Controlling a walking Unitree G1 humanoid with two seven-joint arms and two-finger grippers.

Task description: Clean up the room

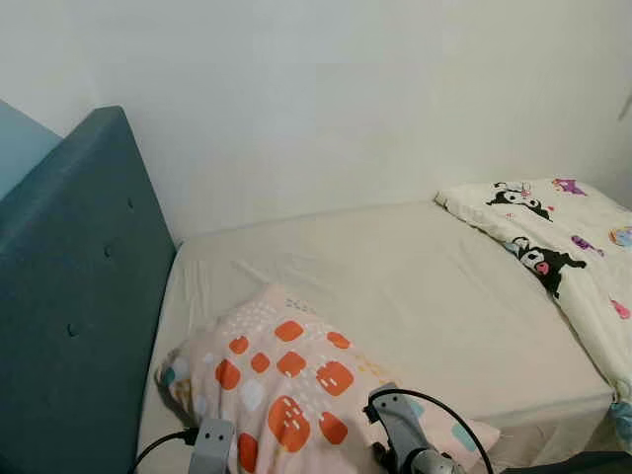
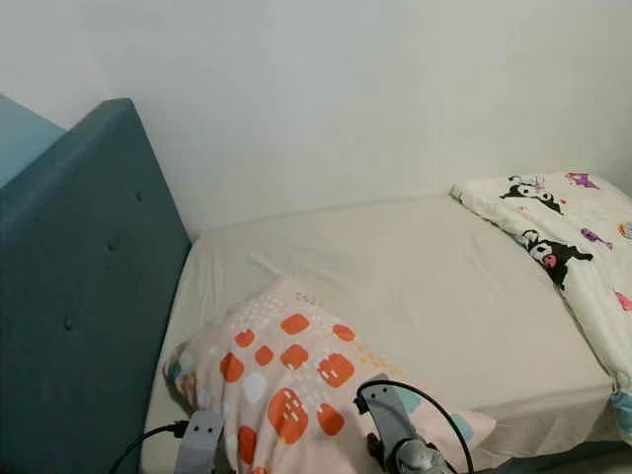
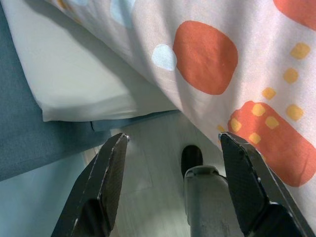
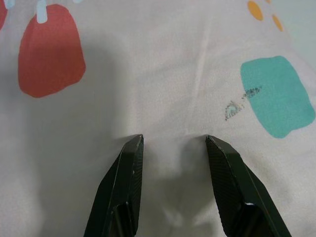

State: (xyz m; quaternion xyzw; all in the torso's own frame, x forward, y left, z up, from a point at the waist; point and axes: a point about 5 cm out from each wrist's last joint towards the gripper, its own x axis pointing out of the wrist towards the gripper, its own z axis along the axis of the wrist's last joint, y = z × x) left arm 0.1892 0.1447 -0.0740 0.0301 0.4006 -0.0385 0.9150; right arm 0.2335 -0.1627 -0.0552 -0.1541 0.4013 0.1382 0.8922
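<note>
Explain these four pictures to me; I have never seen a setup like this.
This is a humanoid robot tidying a bedroom. Two pictures come from its head camera, looking down at a bed with a teal headboard. A patterned pillow lies near it, a cartoon-print duvet farther along. The other two come from wrist cameras. The left end effector hangs open beside the pillow's edge, above the floor. The right end effector presses its open fingers into the pillow. Nothing is held.

I count one bed (image 1: pixel 415 286), one patterned pillow (image 1: pixel 286 385), one cartoon-print quilt (image 1: pixel 563 247), and one teal headboard (image 1: pixel 79 296).
</note>
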